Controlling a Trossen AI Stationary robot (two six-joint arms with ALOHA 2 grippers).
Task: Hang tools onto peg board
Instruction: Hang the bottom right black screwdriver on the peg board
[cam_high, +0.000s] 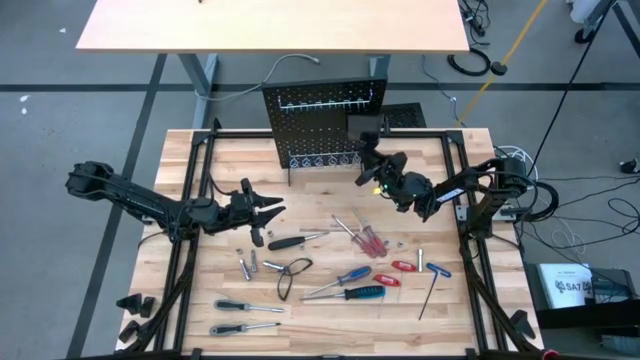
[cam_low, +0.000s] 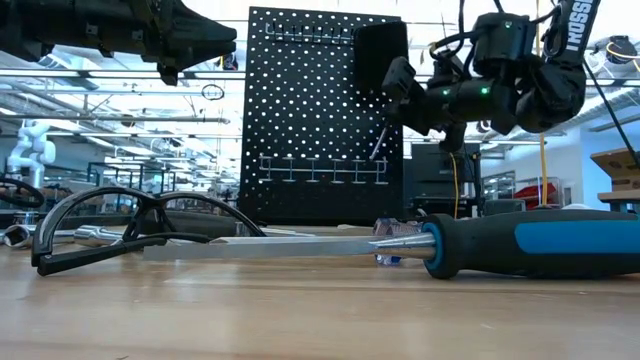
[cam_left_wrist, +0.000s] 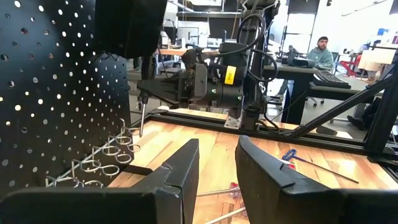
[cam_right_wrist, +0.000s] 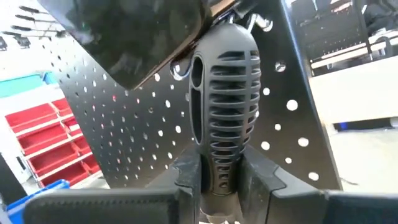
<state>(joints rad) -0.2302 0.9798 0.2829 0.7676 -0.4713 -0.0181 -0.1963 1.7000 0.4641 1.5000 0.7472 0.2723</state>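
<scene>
The black peg board (cam_high: 325, 125) stands upright at the table's far middle, with a row of ring hooks (cam_left_wrist: 109, 155) low on it and a small black bin (cam_low: 380, 50) on its right. My right gripper (cam_high: 372, 165) hovers just in front of the board's right part, shut on a black-handled screwdriver (cam_right_wrist: 224, 106) whose shaft (cam_low: 378, 143) points down above the ring hooks. My left gripper (cam_high: 268, 210) is open over the table's left middle, level, with nothing between its fingers (cam_left_wrist: 180, 171). Other tools lie on the tabletop in front. My right gripper pinches the screwdriver's ribbed black handle at its narrower lower end (cam_right_wrist: 219, 171) between its two fingers. The fingers come roughly level from the table's right side, across the tool. The screwdriver is lifted clear and nearly upright, handle up, its shaft tip (cam_left_wrist: 140, 129) just above the ring hooks.
Loose tools lie on the near half of the table: red-handled screwdrivers (cam_high: 370, 238), a blue-and-black screwdriver (cam_low: 530, 243), a pair of black-framed glasses, a hex key (cam_high: 430, 290). Black frame rails (cam_high: 195, 200) run along both table sides. A person (cam_left_wrist: 320, 53) sits far behind.
</scene>
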